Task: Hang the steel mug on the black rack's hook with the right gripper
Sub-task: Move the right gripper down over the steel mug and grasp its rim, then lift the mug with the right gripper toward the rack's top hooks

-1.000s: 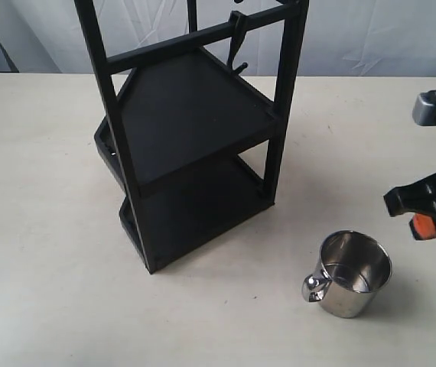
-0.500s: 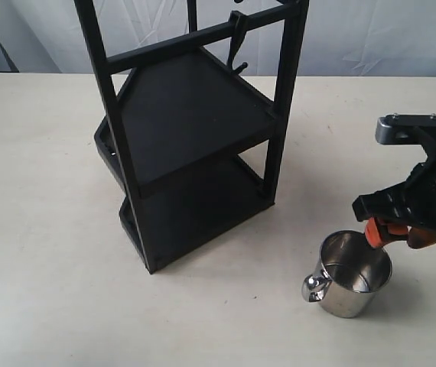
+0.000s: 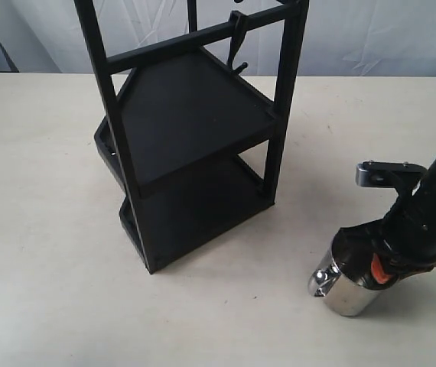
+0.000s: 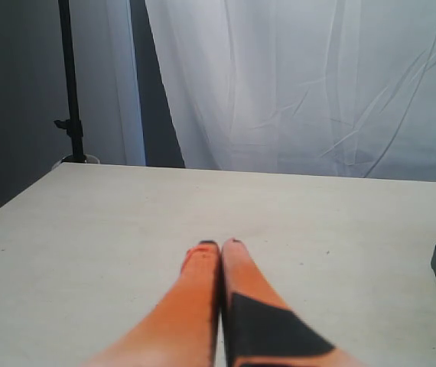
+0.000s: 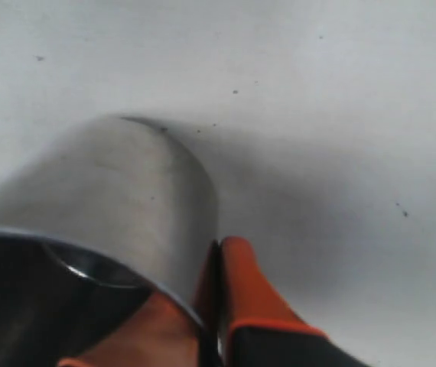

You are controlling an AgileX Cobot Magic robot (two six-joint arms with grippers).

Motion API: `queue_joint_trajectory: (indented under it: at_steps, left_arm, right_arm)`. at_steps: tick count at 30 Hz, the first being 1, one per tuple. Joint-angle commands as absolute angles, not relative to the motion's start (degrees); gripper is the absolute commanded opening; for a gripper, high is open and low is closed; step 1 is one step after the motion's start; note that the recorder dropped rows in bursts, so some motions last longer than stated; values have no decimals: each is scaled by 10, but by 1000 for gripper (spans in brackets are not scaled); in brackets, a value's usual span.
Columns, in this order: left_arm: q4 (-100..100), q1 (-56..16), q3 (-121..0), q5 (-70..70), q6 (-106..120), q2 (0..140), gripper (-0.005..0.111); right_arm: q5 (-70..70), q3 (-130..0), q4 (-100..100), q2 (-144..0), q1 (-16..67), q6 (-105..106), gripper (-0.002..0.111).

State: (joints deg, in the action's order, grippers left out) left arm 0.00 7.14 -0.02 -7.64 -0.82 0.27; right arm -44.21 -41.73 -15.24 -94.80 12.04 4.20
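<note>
My right gripper (image 3: 382, 269) is down on the steel mug (image 3: 346, 284). One orange finger (image 5: 252, 298) is outside the wall and the other is inside, so I am pinching the mug's rim between them. I hold it by the wall, I think, so the looped handle (image 3: 321, 281) stays free to slip over the hook later. The handle points toward the black rack (image 3: 195, 130), away from my fingers.

The mug sits on the pale table (image 3: 42, 229), near the front right of the rack but not touching it. The hook (image 3: 238, 47) is high up on the rack's crossbar, well above the mug, so I must lift a long way.

My left gripper (image 4: 219, 248) is pressed closed on nothing, hovering over bare table, out of the way.
</note>
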Motion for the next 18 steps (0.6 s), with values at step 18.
queue_joint_trajectory:
  at_steps: [18]
  left_arm:
    - [0,68,0,-73,-10,0,2]
  right_arm:
    - [-700,-594,-553,-896,-17,414,-1]
